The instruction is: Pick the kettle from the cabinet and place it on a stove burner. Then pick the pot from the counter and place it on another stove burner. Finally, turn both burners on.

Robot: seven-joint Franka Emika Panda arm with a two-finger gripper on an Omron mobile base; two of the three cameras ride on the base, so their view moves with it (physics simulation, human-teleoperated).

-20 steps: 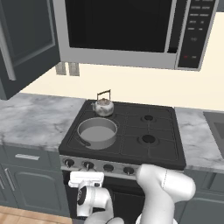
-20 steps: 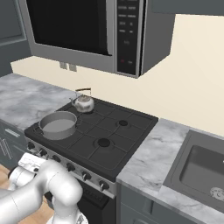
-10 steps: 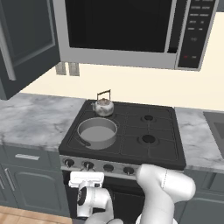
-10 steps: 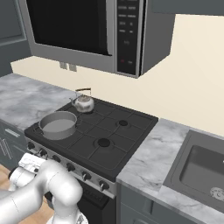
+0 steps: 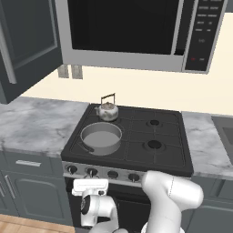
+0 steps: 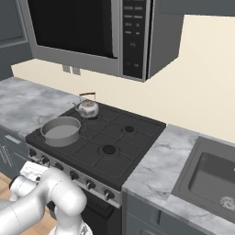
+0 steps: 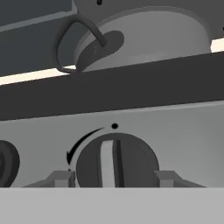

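- Shiny silver on the rear left burner: small squat kettle with rounded body and thin dark arched wire handle, upright on the black grate.
- Dull grey metal just in front of it: wide shallow pot with small dark side handles, no lid, seated on the front left burner (one looped handle looms large at the top of the hand view).
- Matte black four-burner cooktop with ridged grates; round black burner caps bare on its right half.
- Steel-grey front panel below, carrying a row of round dark knobs.
- Closed around the second knob from the left: two-finger gripper, one small dark fingertip at each side of the ribbed disc, pale pointer bar upright under a small black dot.
- White-grey marble-veined stone counter flanking the stove on both sides, over dark grey drawer fronts.
- Dark grey wall cabinet up at the left, long pale bar handle on its door.
- Stainless microwave hanging over the stove; cream wall behind; grey sink basin sunk into the stone at the right.
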